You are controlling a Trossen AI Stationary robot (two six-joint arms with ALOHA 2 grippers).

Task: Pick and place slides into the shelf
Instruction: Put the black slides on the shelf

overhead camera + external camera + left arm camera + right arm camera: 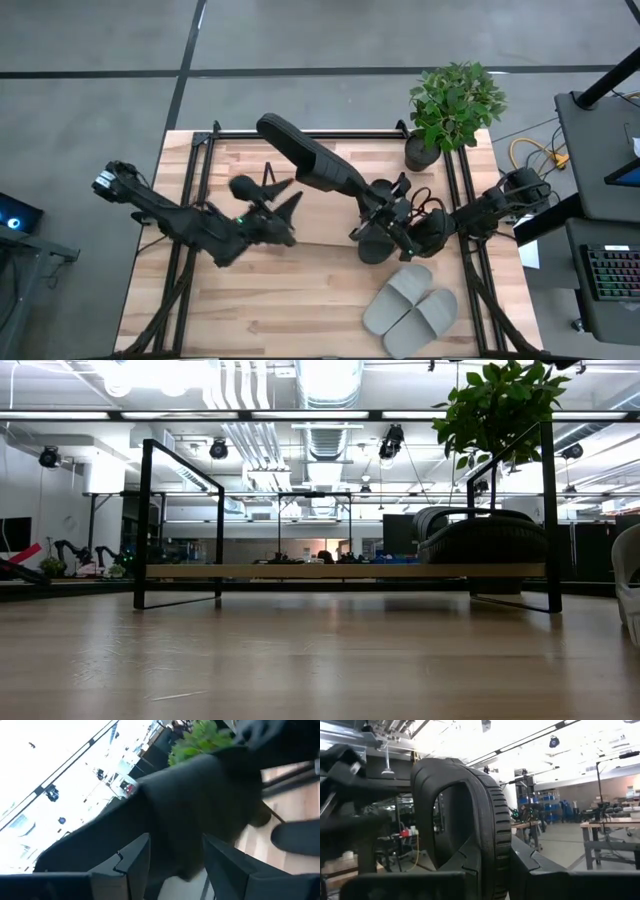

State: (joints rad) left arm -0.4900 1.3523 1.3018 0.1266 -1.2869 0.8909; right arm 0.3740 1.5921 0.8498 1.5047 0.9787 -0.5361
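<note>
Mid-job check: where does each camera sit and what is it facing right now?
High: above the table, looking straight down; both arms, left end effector and right end effector show.
Low: table height, looking level at the shelf; no arm shows.
Left wrist: past its fingers at a black slide.
Right wrist: fingers clamp the same black slide.
High and low share the plant.

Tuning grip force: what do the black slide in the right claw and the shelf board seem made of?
Black slide: likely matte moulded foam or rubber, with a ribbed sole edge and no shine. Shelf board: light wood by its colour, grain not discernible.
</note>
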